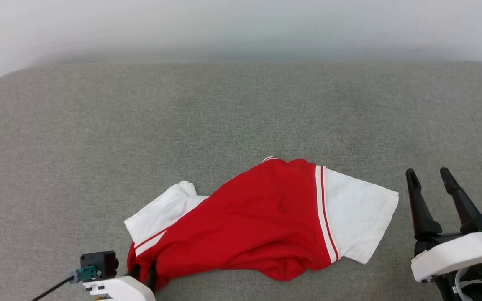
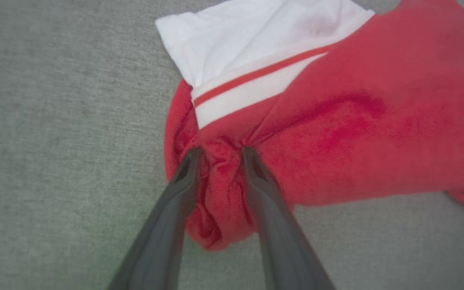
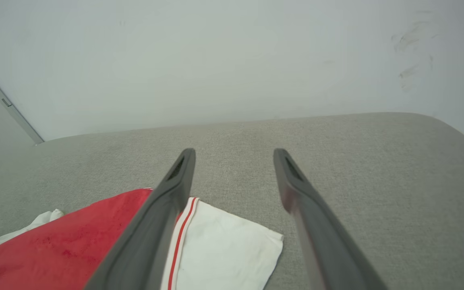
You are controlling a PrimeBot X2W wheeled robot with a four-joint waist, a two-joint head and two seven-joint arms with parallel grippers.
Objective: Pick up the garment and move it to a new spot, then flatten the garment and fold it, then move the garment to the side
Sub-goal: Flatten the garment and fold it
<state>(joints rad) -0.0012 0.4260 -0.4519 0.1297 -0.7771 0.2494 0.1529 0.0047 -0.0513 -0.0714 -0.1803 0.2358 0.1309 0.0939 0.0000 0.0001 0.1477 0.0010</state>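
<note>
In the head view, a red shirt [image 1: 257,217] is seen lying crumpled on a grey padded surface [image 1: 241,108], with a pale wall [image 1: 241,29] beyond the shirt's far side. A white sleeve [image 1: 358,217], joined to the red body by a red-and-white striped band, is spread flat at the shirt's right end. The other sleeve [image 1: 161,213] is rumpled at the shirt's left end. The left claw [image 1: 144,272] is found at the shirt's near left corner, its dark fingers sunk into the red cloth. The right claw [image 1: 427,171] is held just off the shirt's right end, apart from the flat sleeve, spread wide with nothing in it.

In the left wrist view, the left claw's fingers [image 2: 175,201] are seen drawn narrow on a bunch of red cloth at the shirt's edge, just beside the striped band of the rumpled sleeve. Tight creases are gathered between the fingertips. Whether that corner is lifted off the surface cannot be told.

In the right wrist view, the right claw's fingers [image 3: 167,201] are shown wide apart above the bare surface beside the flat sleeve, gripping nothing. The striped band is partly covered by one finger, and the red body is seen stretching away from the band. The wall is seen beyond the shirt.
</note>
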